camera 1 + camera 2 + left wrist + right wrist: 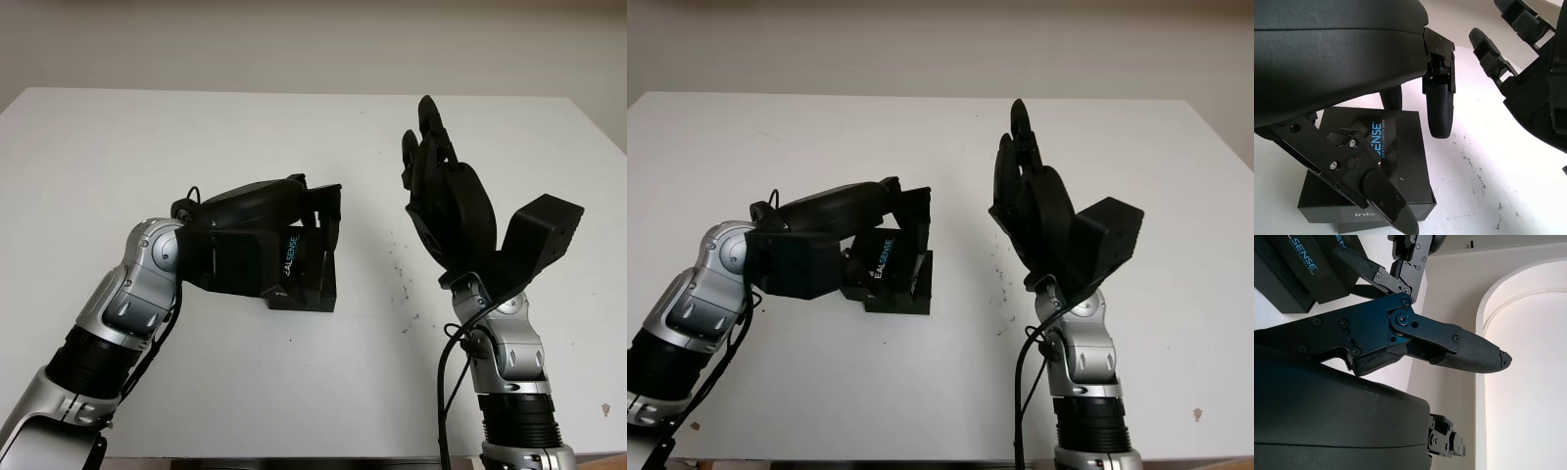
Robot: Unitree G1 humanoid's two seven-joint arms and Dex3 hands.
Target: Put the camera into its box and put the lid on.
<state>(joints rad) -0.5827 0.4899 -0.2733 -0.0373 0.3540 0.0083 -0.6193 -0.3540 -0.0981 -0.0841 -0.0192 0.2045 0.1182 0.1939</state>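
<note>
A black camera box (299, 279) sits mid-counter (98, 147) with its printed lid (1396, 152) on top. The left robot hand (318, 220) hovers over it, fingers gripping its lid. The right robot hand (441, 186) is raised nearby, open. Likely lid-removal step; lifting it off comes next.

The left hand (294, 211) hides most of the box (304, 279), its contents unseen
</note>
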